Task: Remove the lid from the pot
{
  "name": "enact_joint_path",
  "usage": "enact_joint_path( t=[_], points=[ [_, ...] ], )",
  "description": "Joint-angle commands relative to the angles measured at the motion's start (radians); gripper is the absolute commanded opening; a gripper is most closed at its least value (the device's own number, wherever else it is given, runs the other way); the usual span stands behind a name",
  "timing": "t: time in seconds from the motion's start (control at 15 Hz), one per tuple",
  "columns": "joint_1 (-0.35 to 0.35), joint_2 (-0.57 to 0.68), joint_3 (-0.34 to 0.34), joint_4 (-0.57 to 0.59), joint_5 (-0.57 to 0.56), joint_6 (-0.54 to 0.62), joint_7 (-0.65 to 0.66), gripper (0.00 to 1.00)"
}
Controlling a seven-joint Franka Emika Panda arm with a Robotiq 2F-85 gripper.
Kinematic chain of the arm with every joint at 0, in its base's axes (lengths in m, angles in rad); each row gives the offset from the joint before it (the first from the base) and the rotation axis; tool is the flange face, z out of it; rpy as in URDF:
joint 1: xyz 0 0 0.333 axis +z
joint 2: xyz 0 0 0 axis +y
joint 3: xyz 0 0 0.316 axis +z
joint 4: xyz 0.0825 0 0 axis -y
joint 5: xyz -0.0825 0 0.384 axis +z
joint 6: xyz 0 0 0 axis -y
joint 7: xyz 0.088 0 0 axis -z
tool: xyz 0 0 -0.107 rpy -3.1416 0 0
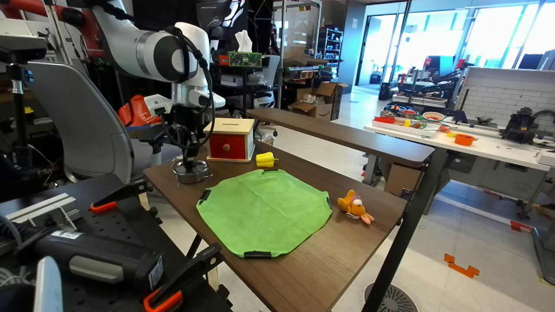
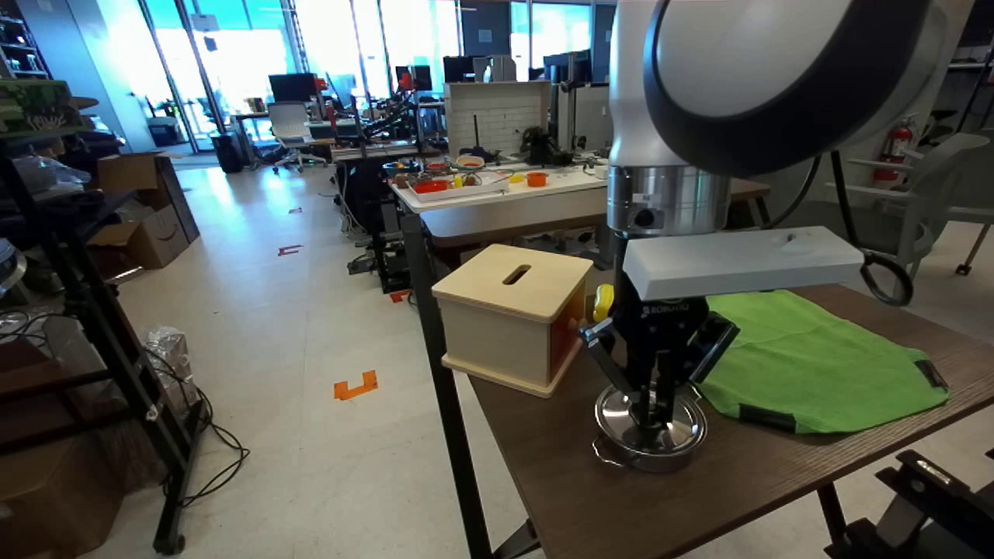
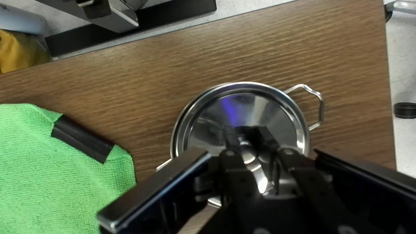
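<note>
You have the gripper (image 2: pixel 652 411) pointing straight down over the middle of the lid (image 3: pixel 250 110), its jaws narrow, with the 2 fingers (image 3: pixel 231 139) set close together. The wrist view is blurred there, so you cannot tell whether they have hold of the lid or just stand at its centre. The lid lies flat on the pot (image 2: pixel 660 463), which sits near the edge of the brown table (image 1: pixel 312 273) with its 2 wire handles (image 3: pixel 321 107) sticking out on opposite sides. Near the pot you have the red-and-cream box (image 1: pixel 230 141), a slot (image 2: pixel 516 275) in its top, and the green cloth (image 1: pixel 264 212), edged with 4 black strips (image 1: pixel 257 255). A yellow pepper (image 1: pixel 265 160) sits just beside the box; an orange toy (image 1: pixel 355 207) lies on the far side of the cloth from the pot.
</note>
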Motion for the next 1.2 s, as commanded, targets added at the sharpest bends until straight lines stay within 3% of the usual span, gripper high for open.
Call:
enact_joint_path(
  t=[0.0, 0.6, 1.13],
  points=[
    [0.014, 0.009, -0.023, 0.022, 0.000, -0.031, -0.012, 0.05],
    [-0.006, -0.120, -0.028, -0.025, 0.010, -0.107, -0.006, 0.05],
    [-0.155, -0.303, -0.056, -0.123, 0.048, -0.108, -0.073, 0.05]
  ],
)
